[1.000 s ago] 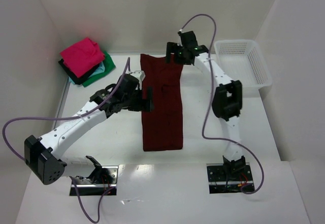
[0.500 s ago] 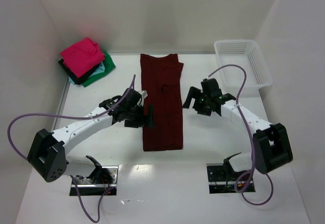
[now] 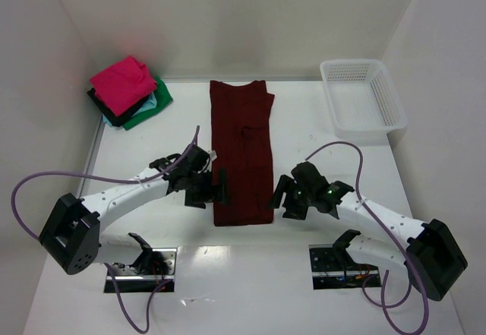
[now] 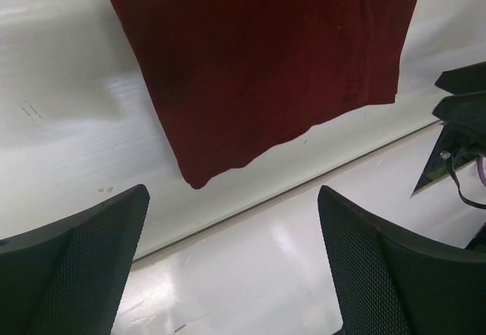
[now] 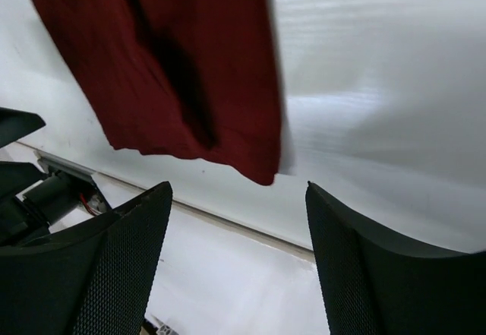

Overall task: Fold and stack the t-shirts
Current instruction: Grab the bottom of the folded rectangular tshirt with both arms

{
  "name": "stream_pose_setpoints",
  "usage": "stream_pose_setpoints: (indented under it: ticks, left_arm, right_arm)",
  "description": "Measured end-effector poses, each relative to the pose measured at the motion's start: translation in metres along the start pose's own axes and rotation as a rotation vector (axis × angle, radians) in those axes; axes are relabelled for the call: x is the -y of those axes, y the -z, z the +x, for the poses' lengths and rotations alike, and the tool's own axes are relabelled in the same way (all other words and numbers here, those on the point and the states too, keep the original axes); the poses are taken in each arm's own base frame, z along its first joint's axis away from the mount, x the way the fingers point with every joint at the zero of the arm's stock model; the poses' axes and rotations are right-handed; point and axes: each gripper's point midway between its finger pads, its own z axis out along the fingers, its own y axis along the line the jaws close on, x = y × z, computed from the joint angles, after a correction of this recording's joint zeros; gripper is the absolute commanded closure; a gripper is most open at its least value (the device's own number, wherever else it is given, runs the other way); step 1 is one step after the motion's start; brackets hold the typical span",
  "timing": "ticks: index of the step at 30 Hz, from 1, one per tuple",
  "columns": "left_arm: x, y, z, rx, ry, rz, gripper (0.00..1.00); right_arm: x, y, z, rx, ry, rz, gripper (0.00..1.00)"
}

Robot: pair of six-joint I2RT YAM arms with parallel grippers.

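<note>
The maroon t-shirt (image 3: 244,153) lies flat on the white table as a long narrow strip, sides folded in, collar at the far end. Its near hem shows in the left wrist view (image 4: 266,54) and the right wrist view (image 5: 175,69). My left gripper (image 3: 221,188) is open and empty just left of the hem's near left corner. My right gripper (image 3: 280,198) is open and empty just right of the near right corner. A stack of folded shirts sits at the far left: bright pink (image 3: 121,83) on top, green (image 3: 149,109), light blue and black under it.
A white mesh basket (image 3: 363,97) stands at the far right. White walls enclose the table on the left, back and right. The arms' base plates (image 3: 339,267) are at the near edge, with purple cables looping beside both arms.
My right arm has swung from the shirt's collar down to its near right corner. My left gripper has moved nearer along the shirt's left edge to the near left corner. The shirt has not moved.
</note>
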Motion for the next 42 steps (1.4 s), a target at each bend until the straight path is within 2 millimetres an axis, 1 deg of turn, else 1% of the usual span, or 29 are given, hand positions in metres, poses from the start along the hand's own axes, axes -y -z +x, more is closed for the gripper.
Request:
stream_pose_setpoints:
  ticks: [3, 5, 8, 10, 11, 13, 16, 19, 23, 27, 30, 32, 35, 38, 39, 42]
  left_arm:
    - [0.000, -0.001, 0.005, -0.015, 0.024, 0.008, 0.00]
    - [-0.001, -0.001, 0.010, -0.024, 0.036, 0.014, 0.00]
    - [-0.002, -0.001, 0.016, -0.033, 0.056, 0.021, 0.00]
    - [-0.002, -0.002, 0.020, -0.040, 0.069, 0.026, 0.00]
    - [-0.003, -0.003, 0.021, -0.044, 0.072, 0.028, 0.00]
    - [-0.004, -0.004, 0.023, -0.048, 0.075, 0.030, 0.00]
    - [-0.007, -0.006, 0.028, -0.060, 0.079, 0.029, 0.00]
    - [-0.006, -0.007, 0.028, -0.061, 0.078, 0.031, 0.00]
    - [-0.008, -0.012, 0.028, -0.069, 0.077, 0.029, 0.04]
    - [-0.014, -0.017, 0.034, -0.083, 0.083, 0.017, 0.12]
    - [-0.014, -0.019, 0.033, -0.075, 0.079, 0.024, 0.12]
    - [-0.015, -0.021, 0.032, -0.070, 0.078, 0.028, 0.13]
    - [-0.016, -0.024, 0.033, -0.073, 0.078, 0.027, 0.15]
    - [-0.019, -0.029, 0.035, -0.086, 0.081, 0.022, 0.16]
    - [-0.019, -0.030, 0.036, -0.088, 0.082, 0.024, 0.18]
    - [-0.023, -0.033, 0.041, -0.096, 0.085, 0.025, 0.20]
  right_arm:
    - [0.008, -0.002, 0.008, -0.018, -0.025, 0.012, 0.27]
    - [0.010, -0.003, 0.011, -0.025, -0.037, 0.015, 0.27]
    - [0.009, -0.004, 0.015, -0.031, -0.037, 0.013, 0.27]
    - [0.009, -0.005, 0.017, -0.035, -0.039, 0.015, 0.29]
    - [0.009, -0.005, 0.018, -0.034, -0.040, 0.015, 0.30]
    - [0.009, -0.006, 0.017, -0.030, -0.043, 0.020, 0.33]
    - [0.013, -0.009, 0.016, -0.027, -0.050, 0.043, 0.33]
    - [0.020, -0.014, 0.018, -0.033, -0.054, 0.078, 0.34]
    - [0.026, -0.021, 0.023, -0.051, -0.044, 0.111, 0.34]
    - [0.021, -0.025, 0.026, -0.058, -0.026, 0.097, 0.38]
    - [0.018, -0.027, 0.027, -0.058, -0.024, 0.092, 0.44]
    - [0.019, -0.028, 0.027, -0.055, -0.025, 0.097, 0.45]
    - [0.019, -0.029, 0.026, -0.045, -0.026, 0.101, 0.51]
    - [0.019, -0.030, 0.026, -0.039, -0.034, 0.105, 0.54]
    - [0.019, -0.030, 0.026, -0.037, -0.036, 0.105, 0.55]
    - [0.019, -0.030, 0.025, -0.033, -0.045, 0.107, 0.56]
